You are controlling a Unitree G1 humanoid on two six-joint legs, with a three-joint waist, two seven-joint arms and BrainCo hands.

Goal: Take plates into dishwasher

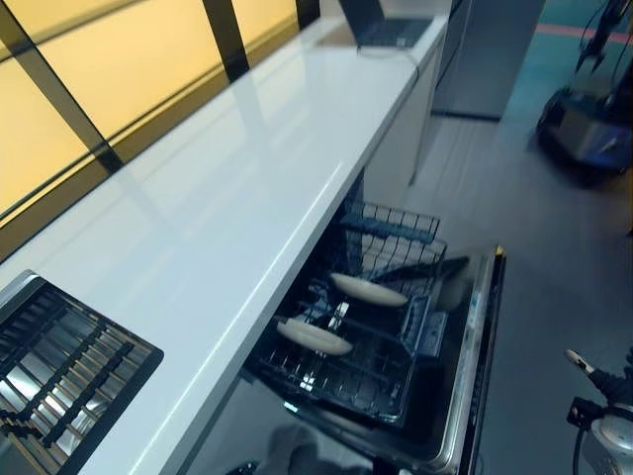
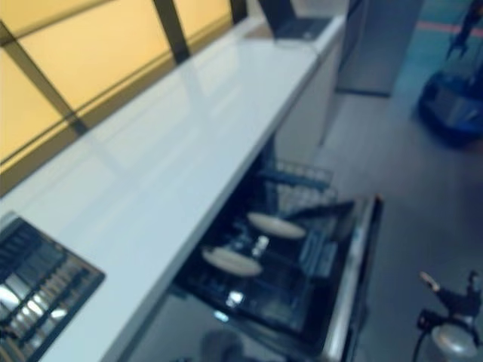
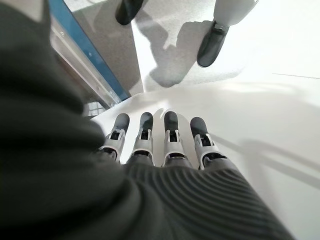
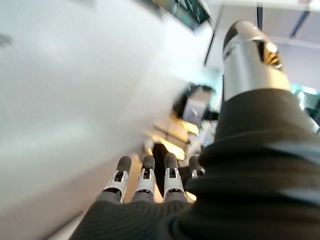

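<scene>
Wire dishwasher rack holds two plates lying apart among its prongs. Left hand and right hand both show straight, empty fingers.

white counter | laptop at far end | dish rack at near end

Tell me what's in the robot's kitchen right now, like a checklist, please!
Surface: long white countertop, bare along its middle.
Job's things: two plates lie in the lower rack of the open dishwasher.
Clutter: laptop at the counter's far end; a dark grate at the near end.
Hands: left hand and right hand with straight fingers, holding nothing.
Cables: a cord by the laptop.
Surroundings: grey floor, yellow-lit window, a machine standing far off.
</scene>
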